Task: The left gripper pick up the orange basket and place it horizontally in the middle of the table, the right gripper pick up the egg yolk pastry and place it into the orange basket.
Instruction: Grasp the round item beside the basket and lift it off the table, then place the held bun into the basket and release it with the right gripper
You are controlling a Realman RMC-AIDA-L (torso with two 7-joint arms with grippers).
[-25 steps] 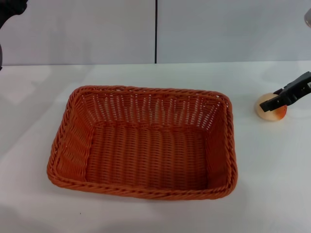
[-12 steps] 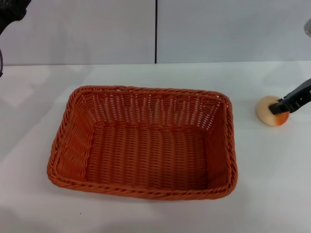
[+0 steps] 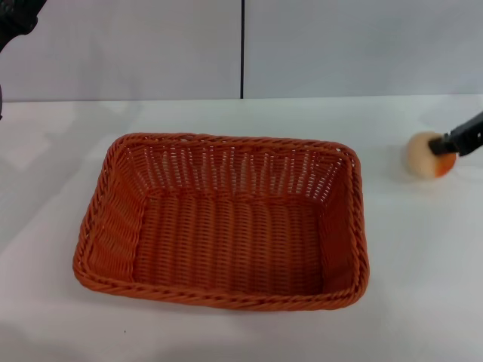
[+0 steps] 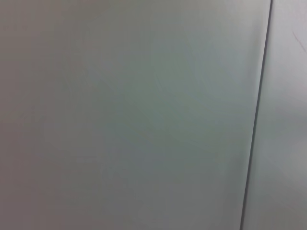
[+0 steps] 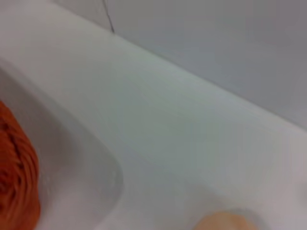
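at three o'clock of the table, near its edge, your right gripper is clamped on the egg yolk pastry. your orange basket sits at centre, lengthwise across, well apart from the pastry. your left gripper is parked at ten o'clock; i cannot tell its fingers' state.

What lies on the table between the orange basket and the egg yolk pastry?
Nothing: in the head view, only bare white table separates the orange basket from the egg yolk pastry.
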